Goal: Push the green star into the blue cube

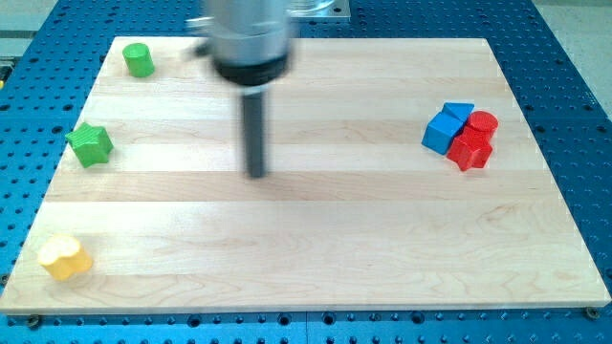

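The green star [90, 144] lies near the left edge of the wooden board [316, 248]. The blue cube [443, 131] sits at the view's right, in a tight cluster with a second blue block [460, 113] behind it. My tip [256, 175] is on the board left of centre, well right of the green star and far left of the blue cube, touching no block.
A red cylinder [483, 122] and a red star-like block [470, 149] touch the blue blocks on their right. A green cylinder [139, 60] stands at the top left. A yellow block [64, 257] lies at the bottom left.
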### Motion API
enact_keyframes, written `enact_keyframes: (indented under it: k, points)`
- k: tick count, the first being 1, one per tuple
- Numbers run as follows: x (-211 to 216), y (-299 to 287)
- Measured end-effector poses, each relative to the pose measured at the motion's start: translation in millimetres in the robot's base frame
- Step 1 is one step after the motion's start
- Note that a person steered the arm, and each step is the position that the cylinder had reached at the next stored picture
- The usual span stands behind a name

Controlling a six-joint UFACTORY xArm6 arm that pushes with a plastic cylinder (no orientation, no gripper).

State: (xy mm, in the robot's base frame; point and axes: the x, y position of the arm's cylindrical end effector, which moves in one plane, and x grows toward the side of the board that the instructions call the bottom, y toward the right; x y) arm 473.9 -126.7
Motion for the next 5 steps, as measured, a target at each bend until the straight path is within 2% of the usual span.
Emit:
enact_keyframes:
  k: [1,2,3,4,5]
  points:
    - [18.0,-149.7]
    - [-5.8,-177.2]
    - [-63.8,-138.2]
    - [-83.5,-16.5]
    - [-81.2,112.3]
